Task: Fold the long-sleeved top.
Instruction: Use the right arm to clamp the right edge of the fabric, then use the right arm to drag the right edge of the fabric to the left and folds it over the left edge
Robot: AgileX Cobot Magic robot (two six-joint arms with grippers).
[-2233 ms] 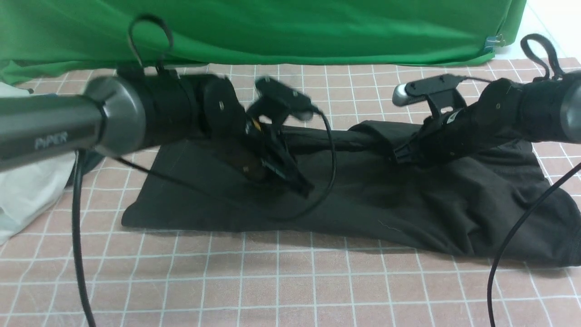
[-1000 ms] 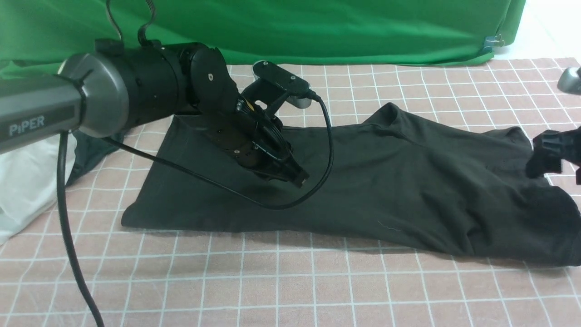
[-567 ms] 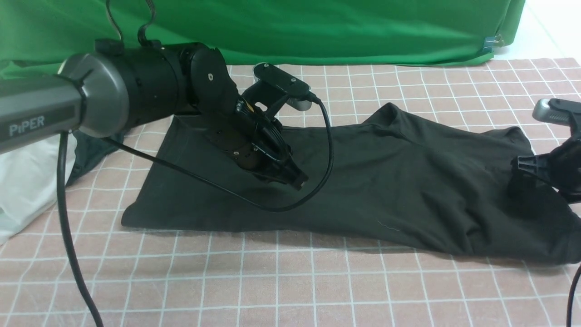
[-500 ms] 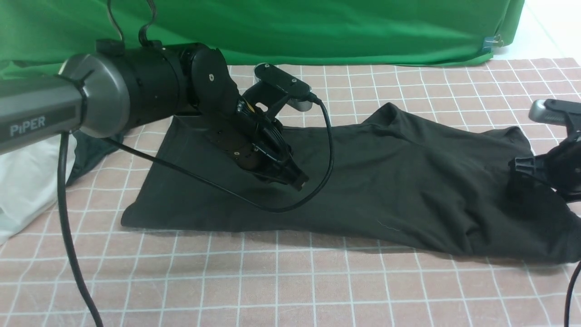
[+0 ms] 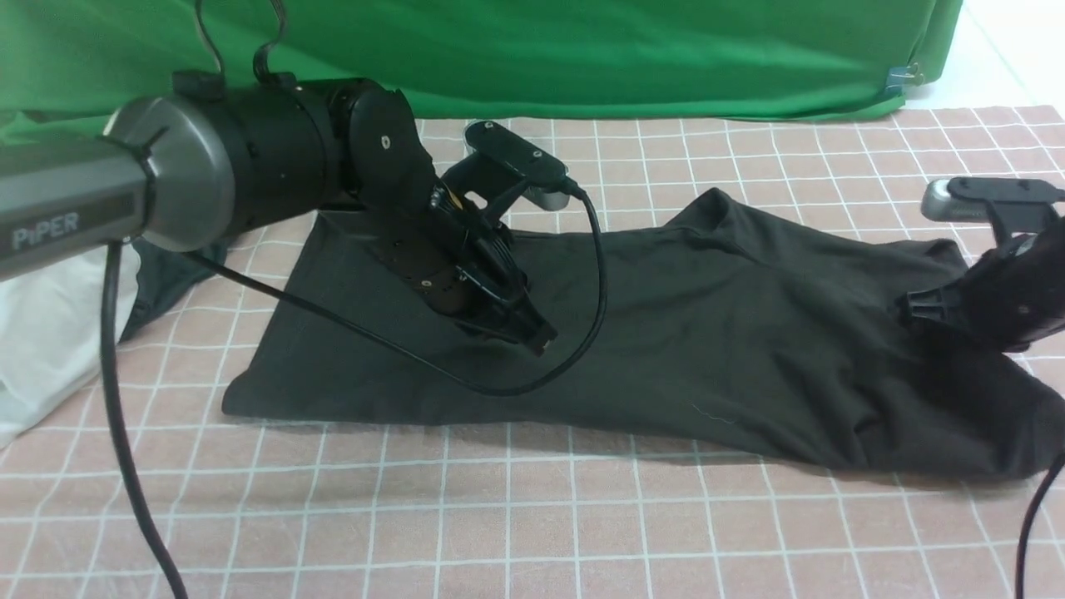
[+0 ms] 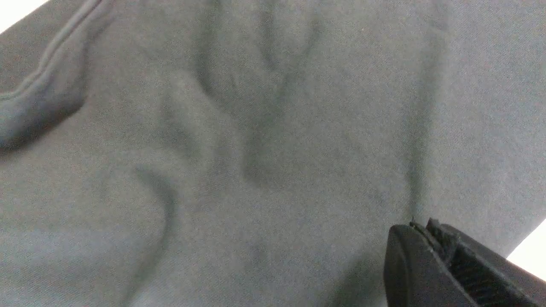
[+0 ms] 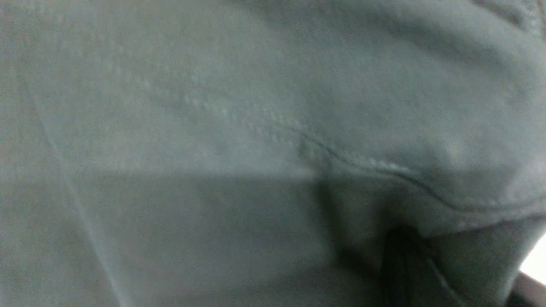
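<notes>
**Now: black top spread flat, one gripper over its middle, one at its 3 o'clock end**

Spread across the pink checked tablecloth (image 5: 532, 532), the long-sleeved top (image 5: 715, 333) lies as a wide dark band running from 9 o'clock to 3 o'clock in the front view, with a raised peak along its far edge near 12 o'clock and rumpled folds toward the 3 o'clock end.

The left gripper (image 5: 537, 337) reaches in from 10 o'clock and points down at the middle of the garment; whether its tip touches the cloth I cannot tell. In the left wrist view its jaws are pressed together, the fingertips (image 6: 431, 251) meeting with nothing between them, and the fabric (image 6: 239, 140) fills the picture beyond them, creased, with a stitched hem at one corner.

The right gripper (image 5: 915, 306) comes in from 3 o'clock and sits against the top's rumpled end. Black on black, its jaws are hard to make out, but they are pinching the cloth. The right wrist view shows close cloth (image 7: 213, 128) with a seam across it.

A white garment (image 5: 42, 333) lies at 9 o'clock, a green backdrop (image 5: 532, 58) at 12 o'clock.
</notes>
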